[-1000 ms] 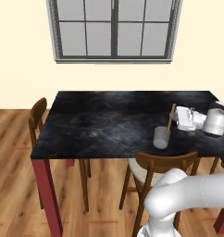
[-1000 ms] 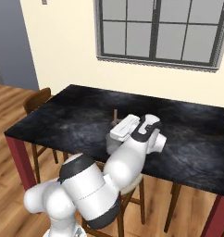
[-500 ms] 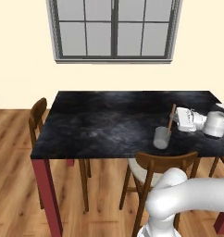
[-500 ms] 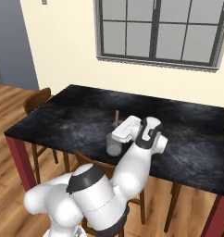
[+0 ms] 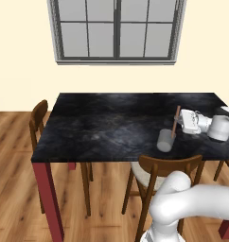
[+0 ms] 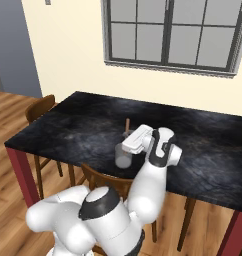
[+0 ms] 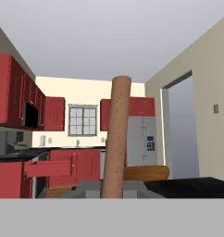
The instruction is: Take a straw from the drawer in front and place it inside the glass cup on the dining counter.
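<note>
Pinched shut on the straw (image 5: 175,122), the gripper (image 5: 184,121) holds it near-upright above the glass cup (image 5: 164,140), which stands near the dining counter's (image 5: 102,127) front edge. Wooden chairs (image 5: 38,124) flank it; a window (image 5: 117,30) sits behind.

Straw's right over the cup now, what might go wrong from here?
1. The straw is tilted, its lower end at the glass cup rim; it may catch the rim and tip the cup.
2. The cup stands near the dining counter edge; a nudge might push it off.
3. Released early, the straw may drop outside.
</note>
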